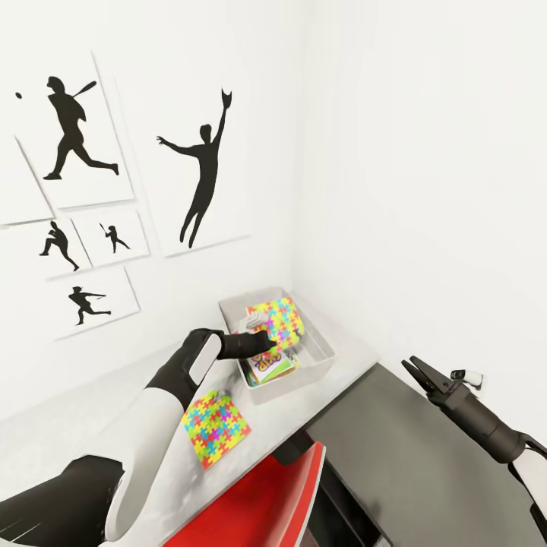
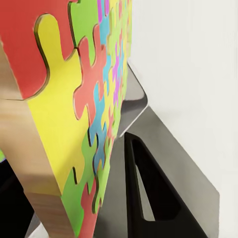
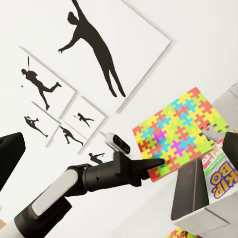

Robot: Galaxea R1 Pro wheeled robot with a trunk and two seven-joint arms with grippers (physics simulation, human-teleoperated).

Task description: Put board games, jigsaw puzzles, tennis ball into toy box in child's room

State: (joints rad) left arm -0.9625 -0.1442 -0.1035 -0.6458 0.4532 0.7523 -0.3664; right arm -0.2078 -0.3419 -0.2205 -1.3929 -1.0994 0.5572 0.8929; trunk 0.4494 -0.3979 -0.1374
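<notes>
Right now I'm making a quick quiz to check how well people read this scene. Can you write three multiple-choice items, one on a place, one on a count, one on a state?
1. Where is the jigsaw puzzle that the left end effector holds?
A. Over the toy box
B. On the floor
C. On the red chair

2. How many jigsaw puzzles show in the head view?
A. One
B. Two
C. Four

3. How is the right end effector?
A. Shut on a ball
B. Shut on a puzzle
C. Open, holding nothing

Answers:
1. A, the held puzzle stands on edge above the box, over the board games inside.
2. B, one is held and a second puzzle lies flat on the table.
3. C, its fingers are spread in open air beside the table.
</notes>
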